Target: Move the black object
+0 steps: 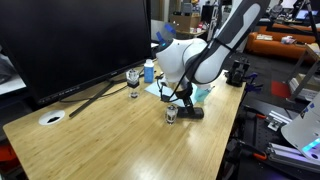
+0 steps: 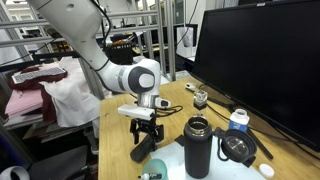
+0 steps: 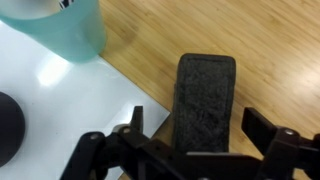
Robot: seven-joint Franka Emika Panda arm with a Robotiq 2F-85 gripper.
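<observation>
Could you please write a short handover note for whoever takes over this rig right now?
Gripper: jaws open, straddling the black object; the wrist view shows a gap on each side.
Black object: lying flat on the wooden table, beside the white sheet, near the black bottle.
Done: approach and alignment.
Left: close the jaws, lift, move the object.
</observation>
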